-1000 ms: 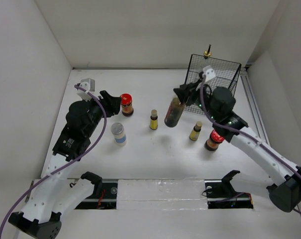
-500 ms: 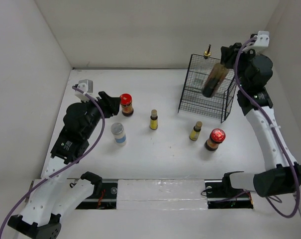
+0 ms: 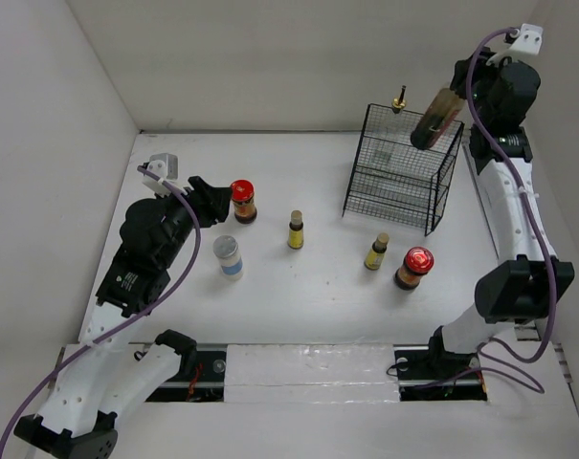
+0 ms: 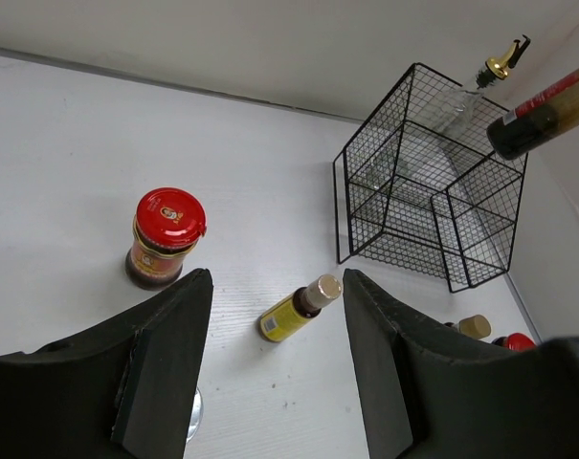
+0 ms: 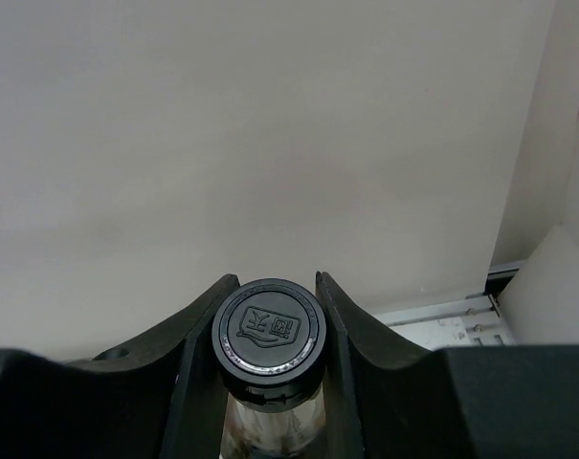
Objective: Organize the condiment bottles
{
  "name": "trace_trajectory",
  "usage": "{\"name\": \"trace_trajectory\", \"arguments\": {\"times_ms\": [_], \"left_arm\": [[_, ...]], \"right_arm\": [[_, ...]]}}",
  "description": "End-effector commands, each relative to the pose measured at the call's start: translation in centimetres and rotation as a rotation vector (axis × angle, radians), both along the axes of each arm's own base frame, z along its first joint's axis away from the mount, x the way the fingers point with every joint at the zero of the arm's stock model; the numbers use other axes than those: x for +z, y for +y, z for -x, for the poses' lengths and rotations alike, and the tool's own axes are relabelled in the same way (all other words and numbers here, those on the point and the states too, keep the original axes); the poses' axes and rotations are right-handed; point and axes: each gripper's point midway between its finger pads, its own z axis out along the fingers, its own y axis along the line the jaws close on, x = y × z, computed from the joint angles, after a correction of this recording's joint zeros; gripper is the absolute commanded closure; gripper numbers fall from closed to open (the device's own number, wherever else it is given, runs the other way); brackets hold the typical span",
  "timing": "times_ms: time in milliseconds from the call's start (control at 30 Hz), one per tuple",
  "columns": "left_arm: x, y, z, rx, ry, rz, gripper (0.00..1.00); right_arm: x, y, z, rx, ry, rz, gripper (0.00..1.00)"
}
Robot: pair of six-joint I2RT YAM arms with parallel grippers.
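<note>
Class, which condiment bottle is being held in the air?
The dark black-capped bottle, tilted in the right gripper near the wire basket; the others all stand unheld.

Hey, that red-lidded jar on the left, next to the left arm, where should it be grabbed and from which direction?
Grip the red-lidded jar around its round body, just below the lid, coming in level from the left arm's side. It stands upright with bare table around it, so a sideways pinch should fit. The left tool faces it from that side, jaws open.
</note>
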Motion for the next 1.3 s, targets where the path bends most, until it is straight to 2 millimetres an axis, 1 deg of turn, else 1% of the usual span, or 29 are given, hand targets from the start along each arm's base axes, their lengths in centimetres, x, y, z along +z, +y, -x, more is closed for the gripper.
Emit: {"name": "trace_trajectory", "arguments": {"times_ms": [0,33,100,133,200,267,300,333,400,433,467,500,533,567,700,733,767,800,833,867,900,933,967,1000,1033,1100,1133,1200,1267], "left_arm": [[1.2,-0.1,-0.1,-0.004,-0.051,0.027,0.47],[1.2,-0.1,-0.1,-0.004,-0.051,0.027,0.47],[1.2,0.1,-0.1,0.005,-0.051,0.026,0.47],[1.2,0.1,-0.1,0.005,-0.051,0.026,0.47],[1.0,0.1,-0.1,0.005,-0.043,0.022,0.47],[1.0,0.1,-0.1,0.005,-0.043,0.022,0.47],[1.0,0.2,-0.2,0.014,-0.043,0.022,0.47],[0.7,0.1,-0.4,0.014,-0.035,0.018,0.47],[0.7,0.1,-0.4,0.014,-0.035,0.018,0.47],[0.7,0.1,-0.4,0.014,-0.035,0.018,0.47],[0.7,0.1,-0.4,0.014,-0.035,0.018,0.47],[0.7,0.1,-0.4,0.014,-0.035,0.018,0.47],[0.4,0.0,-0.6,0.014,-0.025,0.014,0.47],[0.4,0.0,-0.6,0.014,-0.025,0.014,0.47],[0.4,0.0,-0.6,0.014,-0.025,0.014,0.47],[0.4,0.0,-0.6,0.014,-0.025,0.014,0.47],[0.4,0.0,-0.6,0.014,-0.025,0.014,0.47],[0.4,0.0,-0.6,0.014,-0.025,0.014,0.47],[0.4,0.0,-0.6,0.014,-0.025,0.014,0.47],[0.4,0.0,-0.6,0.014,-0.025,0.014,0.47],[0.4,0.0,-0.6,0.014,-0.025,0.014,0.47],[0.4,0.0,-0.6,0.014,-0.025,0.014,0.47],[0.4,0.0,-0.6,0.014,-0.025,0.014,0.47],[0.4,0.0,-0.6,0.014,-0.025,0.014,0.47],[0.4,0.0,-0.6,0.014,-0.025,0.014,0.47],[0.4,0.0,-0.6,0.014,-0.025,0.014,0.47],[0.4,0.0,-0.6,0.014,-0.025,0.014,0.47],[0.4,0.0,-0.6,0.014,-0.025,0.014,0.47],[0.4,0.0,-0.6,0.014,-0.025,0.014,0.47]], "right_arm": [[9.6,-0.8,1.8,-0.028,-0.273,-0.010,1.00],[10.0,-1.0,1.6,-0.039,-0.282,-0.013,1.00],[8.7,-1.2,0.2,-0.049,-0.255,-0.017,1.00],[8.8,-1.4,-0.1,-0.058,-0.258,-0.019,1.00],[8.3,-1.4,-0.5,-0.058,-0.249,-0.019,1.00],[7.2,-1.7,-1.4,-0.071,-0.225,-0.014,1.00],[7.0,-1.5,-1.5,-0.075,-0.228,-0.018,1.00],[6.0,-1.6,-2.1,-0.078,-0.210,-0.007,1.00],[5.7,-1.6,-2.3,-0.078,-0.218,-0.007,1.00],[4.5,-1.6,-2.9,-0.079,-0.200,-0.007,1.00],[4.8,-1.6,-2.8,-0.078,-0.210,-0.007,1.00],[4.3,-1.7,-3.2,-0.081,-0.200,0.002,1.00],[4.3,-1.7,-3.2,-0.081,-0.200,0.002,1.00],[3.8,-1.2,-3.6,-0.072,-0.191,0.001,1.00],[4.5,-1.2,-3.4,-0.111,-0.218,0.012,1.00],[4.8,-1.8,-3.2,-0.147,-0.228,0.002,1.00],[5.1,-1.5,-3.1,-0.153,-0.239,0.011,1.00],[4.8,-1.0,-3.3,-0.151,-0.240,0.007,1.00],[5.5,-1.3,-3.0,-0.168,-0.270,0.012,1.00],[5.0,-1.1,-3.1,-0.184,-0.256,0.021,1.00],[5.2,-0.5,-3.0,-0.181,-0.265,0.027,1.00],[4.6,-0.5,-3.2,-0.184,-0.250,0.037,1.00],[4.3,0.0,-3.3,-0.175,-0.250,0.036,1.00],[3.5,0.0,-3.5,-0.174,-0.234,0.038,1.00],[2.0,0.5,-3.6,-0.164,-0.208,0.040,1.00],[0.5,0.9,-3.7,-0.164,-0.198,0.038,1.00],[-1.7,0.9,-4.1,-0.163,-0.160,0.043,1.00],[-3.0,1.0,-4.2,-0.160,-0.141,0.035,1.00],[-4.9,1.2,-4.7,-0.150,-0.103,0.042,1.00]]}}
